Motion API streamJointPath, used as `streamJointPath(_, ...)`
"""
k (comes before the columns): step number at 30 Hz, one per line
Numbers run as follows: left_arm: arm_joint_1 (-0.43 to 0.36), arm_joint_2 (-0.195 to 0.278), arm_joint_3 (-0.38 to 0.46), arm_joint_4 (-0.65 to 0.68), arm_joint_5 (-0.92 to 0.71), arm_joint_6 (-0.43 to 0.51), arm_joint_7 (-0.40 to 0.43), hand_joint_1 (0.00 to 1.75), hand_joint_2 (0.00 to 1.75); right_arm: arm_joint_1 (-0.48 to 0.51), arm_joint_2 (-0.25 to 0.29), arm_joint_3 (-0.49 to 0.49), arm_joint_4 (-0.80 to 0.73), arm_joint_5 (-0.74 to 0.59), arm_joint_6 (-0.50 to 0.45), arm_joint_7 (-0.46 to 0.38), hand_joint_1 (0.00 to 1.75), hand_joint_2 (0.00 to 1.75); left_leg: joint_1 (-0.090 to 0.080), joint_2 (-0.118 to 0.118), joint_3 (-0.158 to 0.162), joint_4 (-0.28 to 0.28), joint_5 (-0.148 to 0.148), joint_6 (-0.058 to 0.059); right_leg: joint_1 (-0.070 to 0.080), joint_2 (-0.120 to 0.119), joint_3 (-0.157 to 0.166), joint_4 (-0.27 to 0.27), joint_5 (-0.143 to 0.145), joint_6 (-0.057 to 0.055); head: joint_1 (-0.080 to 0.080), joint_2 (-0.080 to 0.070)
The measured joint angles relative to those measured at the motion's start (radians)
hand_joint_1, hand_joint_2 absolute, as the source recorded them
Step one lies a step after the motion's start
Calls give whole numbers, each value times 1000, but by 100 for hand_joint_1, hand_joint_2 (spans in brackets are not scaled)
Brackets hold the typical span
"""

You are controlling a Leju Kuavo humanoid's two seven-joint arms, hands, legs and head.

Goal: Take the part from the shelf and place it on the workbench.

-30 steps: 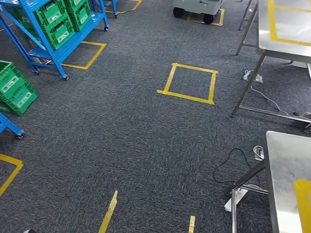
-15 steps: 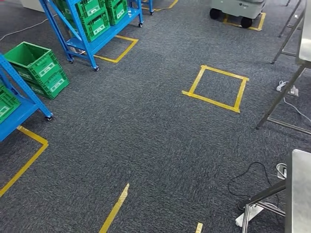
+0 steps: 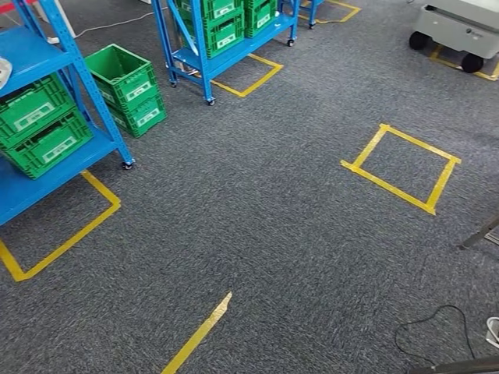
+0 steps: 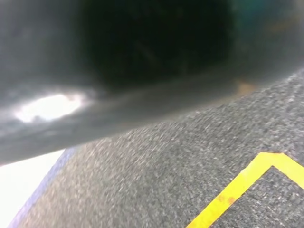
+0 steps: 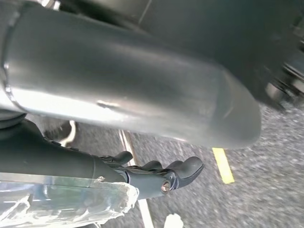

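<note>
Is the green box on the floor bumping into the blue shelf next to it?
Cannot tell. In the head view the green box on the floor sits right behind the blue shelf's slanted post, which overlaps it, so any gap or contact is hidden.

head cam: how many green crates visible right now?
At least 7: two on the near blue shelf, two stacked on the floor, three or more on the far shelf. More may be cropped off.

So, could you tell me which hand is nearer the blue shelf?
Left, probably: the shelf stands at the head view's left, the left arm's side; the right hand hangs low over carpet on the other side.
</note>
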Motion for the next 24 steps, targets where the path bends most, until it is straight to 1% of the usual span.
streamJointPath(1,-2,-4,0,1,1,1,5,0,0,-1,0,-1,0,0,-4,2,0,0,-1,-12,-2,2,0,-5,-3,19,23,-49,17,-1,0,0)
streamJointPath(2,-3,-7,0,2,3,1,9,0,0,-1,0,-3,0,0,-8,4,0,0,-1,-22,-6,3,1,-12,-4,32,35,-74,21,-3,1,0)
streamJointPath(3,-3,-11,0,3,6,1,12,0,0,-2,0,-4,0,0,-11,8,0,0,0,-33,-10,4,3,-19,-4,33,39,-79,17,-6,1,0)
streamJointPath(4,-1,-14,1,4,10,2,13,0,0,-2,-1,-6,0,0,-14,12,0,0,2,-42,-14,4,5,-25,-3,24,41,-80,18,-11,1,0)
streamJointPath(5,1,-18,1,4,16,2,13,0,0,-2,-1,-8,0,-1,-15,15,0,0,3,-33,-17,8,2,-31,-3,13,42,-82,20,-17,1,0)
streamJointPath(6,1,-22,1,5,21,3,12,0,0,-2,-1,-8,0,-1,-17,17,0,0,2,-13,-25,23,-9,-35,-3,1,43,-85,22,-24,-2,0)
streamJointPath(7,0,-26,2,6,26,4,10,0,0,-1,-1,-9,0,-1,-18,18,0,0,1,13,-41,56,-31,-39,-4,-12,45,-89,23,-30,-5,0)
streamJointPath(8,-3,-31,2,7,29,3,7,0,0,-1,-1,-10,0,-1,-18,19,0,0,1,44,-67,110,-62,-42,-3,-27,46,-90,23,-35,-8,0)
streamJointPath(9,-5,-34,2,8,31,2,4,0,0,0,-2,-11,0,-2,-19,21,0,0,2,60,-101,180,-95,-44,-1,-43,46,-90,21,-38,-10,0)
streamJointPath(10,-7,-38,2,9,33,0,1,0,0,1,-2,-12,0,-2,-18,24,0,0,3,67,-133,245,-120,-46,1,-59,46,-90,20,-40,-10,0)
streamJointPath(11,-7,-41,2,10,35,-2,-3,0,0,1,-2,-13,1,-3,-18,27,0,0,4,71,-153,286,-129,-47,2,-74,46,-90,18,-42,-10,0)
streamJointPath(12,-5,-45,2,11,38,-1,-7,0,0,1,-3,-14,1,-3,-18,29,0,0,5,73,-155,291,-119,-47,3,-88,47,-90,16,-42,-10,0)
streamJointPath(13,-3,-50,2,11,41,3,-11,0,0,0,-3,-14,1,-2,-18,30,0,0,4,77,-136,256,-90,-45,4,-99,50,-89,14,-41,-10,0)
streamJointPath(14,-3,-56,2,11,45,10,-15,0,0,-1,-3,-14,1,-2,-18,30,0,0,3,87,-104,197,-55,-42,5,-110,53,-89,12,-40,-10,0)
streamJointPath(15,-2,-60,2,11,47,16,-19,0,0,-1,-2,-14,1,-1,-18,30,0,0,2,95,-75,144,-26,-38,5,-117,57,-89,10,-39,-10,0)
streamJointPath(16,-3,-63,2,11,48,20,-22,0,0,-2,-2,-14,1,-1,-19,30,0,0,1,104,-53,105,-7,-35,6,-122,59,-89,9,-38,-10,0)
streamJointPath(17,-3,-64,2,11,48,22,-23,0,0,-2,-2,-14,1,-1,-19,30,0,0,0,109,-43,87,0,-34,6,-124,60,-89,8,-37,-10,0)
streamJointPath(18,-3,-64,2,11,48,22,-23,0,0,-2,-2,-14,1,-1,-19,30,0,0,0,110,-43,86,1,-33,6,-124,60,-89,8,-37,-10,0)
streamJointPath(19,-4,-65,2,11,49,23,-24,0,0,-2,-2,-14,1,-1,-19,30,0,0,-2,123,-35,72,2,-31,7,-126,61,-89,7,-36,-10,0)
streamJointPath(20,-6,-69,2,11,48,25,-26,0,0,-2,-3,-14,1,-2,-20,30,0,0,-6,138,-27,54,1,-27,9,-132,61,-89,4,-32,-11,0)
streamJointPath(21,-6,-78,2,12,39,28,-28,0,0,-3,-3,-18,0,-9,-22,29,0,0,-8,140,-17,32,1,-18,10,-139,63,-87,-2,-24,-11,0)
streamJointPath(22,-6,-87,2,13,29,30,-30,0,0,-3,-3,-24,0,-18,-24,27,0,0,-9,141,-9,12,2,-8,10,-131,61,-76,-14,-14,-8,0)
streamJointPath(23,-6,-96,1,14,19,32,-32,0,0,-4,-3,-31,0,-28,-25,26,0,0,-8,124,-8,5,2,1,9,-114,51,-48,-35,-5,-5,0)
streamJointPath(24,-5,-104,1,15,8,33,-32,0,0,-4,-3,-39,0,-36,-26,25,0,0,-5,105,-8,2,4,9,7,-91,32,-1,-64,2,-2,0)
